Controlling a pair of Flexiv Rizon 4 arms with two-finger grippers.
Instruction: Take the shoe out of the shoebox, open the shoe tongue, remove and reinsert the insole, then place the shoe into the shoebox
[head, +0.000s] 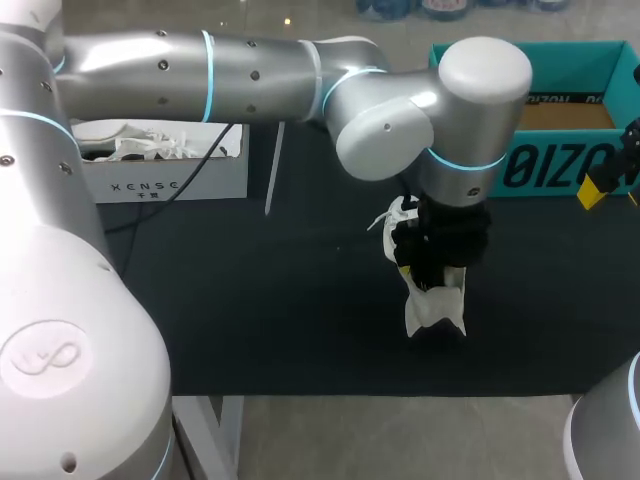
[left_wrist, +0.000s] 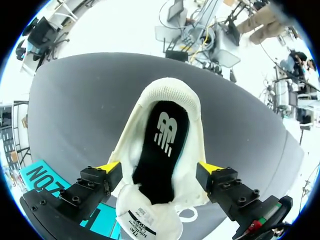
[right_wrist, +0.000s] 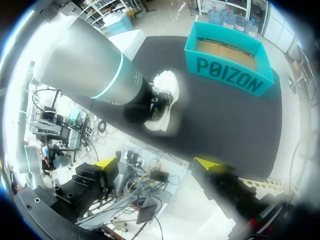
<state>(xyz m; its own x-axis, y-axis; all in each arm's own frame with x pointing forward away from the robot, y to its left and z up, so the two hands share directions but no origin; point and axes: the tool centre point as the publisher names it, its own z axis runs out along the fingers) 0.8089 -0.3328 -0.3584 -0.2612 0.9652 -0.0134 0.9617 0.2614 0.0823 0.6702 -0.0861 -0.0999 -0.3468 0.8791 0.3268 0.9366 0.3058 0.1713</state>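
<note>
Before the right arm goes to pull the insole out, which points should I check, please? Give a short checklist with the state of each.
1. Shoe out of the shoebox, on the black mat: ok.
2. Left gripper shut on the shoe, one finger at each side: ok.
3. Tongue folded back: ok.
4. Insole showing in the opening: ok.
5. Right gripper open, nothing in it: ok.
6. Right gripper close to the shoe: not ok, it is far off at the table's right side.

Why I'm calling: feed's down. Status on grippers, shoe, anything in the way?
Left gripper shut on shoe, insole inside. Right gripper open, empty. Shoebox empty. White box well aside, nothing between shoe and shoebox.
</note>
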